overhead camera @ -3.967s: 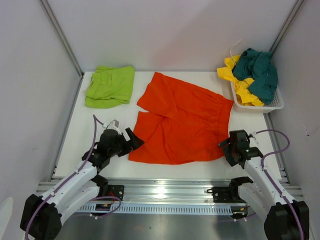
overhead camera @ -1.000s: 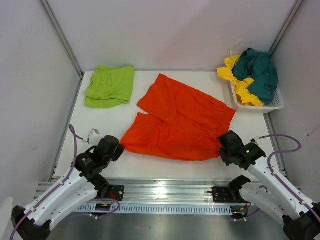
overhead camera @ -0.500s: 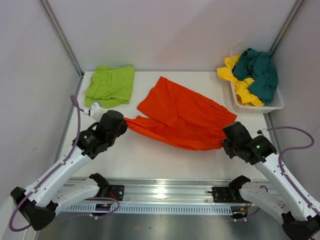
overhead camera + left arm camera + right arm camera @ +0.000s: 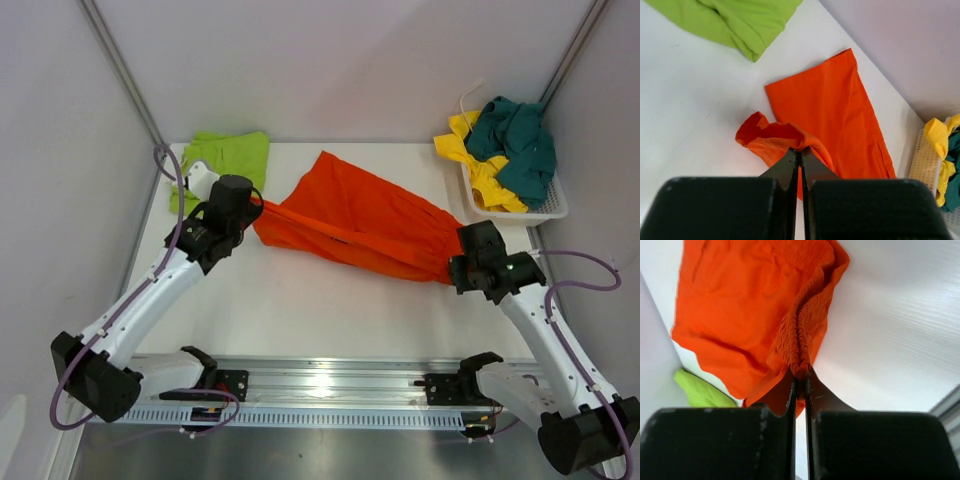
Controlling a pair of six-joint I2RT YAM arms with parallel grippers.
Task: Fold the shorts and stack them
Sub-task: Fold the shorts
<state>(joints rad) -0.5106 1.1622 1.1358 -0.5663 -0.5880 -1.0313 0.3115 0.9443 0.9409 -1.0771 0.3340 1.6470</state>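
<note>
Top: orange shorts [image 4: 360,225] stretched across the middle of the bench [image 4: 330,300]. Left jaws clamped on its left end, just beside the lime green shorts [image 4: 235,155] at the far-left corner. Right jaws clamped on the waistband end near the right edge.
Left wrist: left jaws pinched tight on a bunched orange fold.
Right wrist: right jaws pinched on the gathered waistband.

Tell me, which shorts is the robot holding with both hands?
The orange shorts, pinched by the left gripper and right gripper. The green pair lies free; yellow pair and teal pair fill the basket.
</note>
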